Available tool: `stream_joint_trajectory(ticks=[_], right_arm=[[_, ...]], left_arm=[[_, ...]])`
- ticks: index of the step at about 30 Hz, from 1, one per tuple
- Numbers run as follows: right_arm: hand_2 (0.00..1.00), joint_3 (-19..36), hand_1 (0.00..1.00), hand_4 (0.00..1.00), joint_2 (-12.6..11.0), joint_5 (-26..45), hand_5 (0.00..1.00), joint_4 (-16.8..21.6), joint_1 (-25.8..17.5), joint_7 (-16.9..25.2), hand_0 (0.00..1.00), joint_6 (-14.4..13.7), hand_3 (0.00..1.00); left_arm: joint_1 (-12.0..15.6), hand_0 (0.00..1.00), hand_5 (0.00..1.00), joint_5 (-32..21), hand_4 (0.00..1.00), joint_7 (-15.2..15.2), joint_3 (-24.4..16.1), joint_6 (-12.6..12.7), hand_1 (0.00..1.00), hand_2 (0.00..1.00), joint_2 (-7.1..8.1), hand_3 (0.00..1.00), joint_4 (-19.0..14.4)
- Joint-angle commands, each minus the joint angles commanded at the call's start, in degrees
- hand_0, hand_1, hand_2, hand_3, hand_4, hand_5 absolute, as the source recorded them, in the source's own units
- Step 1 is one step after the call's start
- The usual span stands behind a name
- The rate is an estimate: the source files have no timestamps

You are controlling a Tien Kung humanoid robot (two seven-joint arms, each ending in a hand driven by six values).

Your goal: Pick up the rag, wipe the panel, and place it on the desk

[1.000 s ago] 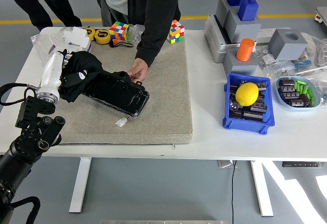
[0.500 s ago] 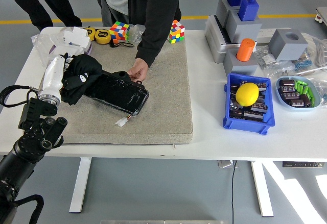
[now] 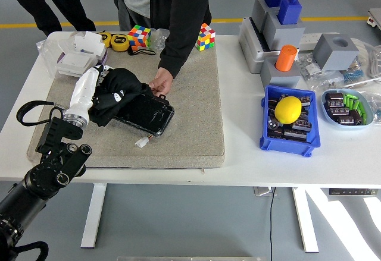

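Grasping the black rag [image 3: 119, 94], the left hand [image 3: 89, 91] presses it onto the panel [image 3: 146, 111].

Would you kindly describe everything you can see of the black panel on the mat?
The panel is a glossy black, roughly rectangular slab with rounded corners, lying flat and slanted on the grey mat. It looks like shiny plastic or glass that catches the light. The black rag, held by the robot's left hand, covers its left end. A person's hand rests at its far edge. A small white piece lies by its near edge.
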Motion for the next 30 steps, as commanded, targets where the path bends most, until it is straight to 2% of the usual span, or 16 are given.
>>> stream_joint_trajectory(ticks=[5,10,18,24,30], right_arm=[[0.491,0.18,0.556,0.878,-0.03,-0.25,0.359,-0.05,-0.1,-0.01,0.536,0.01,0.522],[0.492,0.08,0.558,0.88,-0.03,-0.01,0.358,0.06,-0.02,0.02,0.536,0.04,0.523],[0.492,0.09,0.557,0.881,-0.07,-0.13,0.359,0.05,-0.13,0.07,0.533,0.09,0.523],[0.492,0.0,0.558,0.883,0.01,-0.04,0.36,0.06,-0.06,0.09,0.535,0.13,0.523],[0.492,0.18,0.558,0.885,-0.04,-0.2,0.361,0.01,-0.13,0.1,0.533,0.12,0.523]], left_arm=[[1.14,0.238,0.002,-2.02,0.594,0.74,4.74,-0.08,0.231,0.271,0.74,0.566,-4.0],[1.93,0.237,0.002,-3.78,0.595,1.17,9.84,-0.11,0.23,0.272,1.38,0.566,-6.5],[2.46,0.232,0.002,-5.31,0.596,1.47,15.71,0.04,0.229,0.272,1.21,0.566,-9.85],[2.38,0.231,0.002,-5.53,0.597,1.59,17.8,0.11,0.225,0.272,0.92,0.567,-10.94],[1.81,0.231,0.002,-5.22,0.597,1.3,17.37,0.44,0.225,0.271,0.62,0.567,-10.23]])
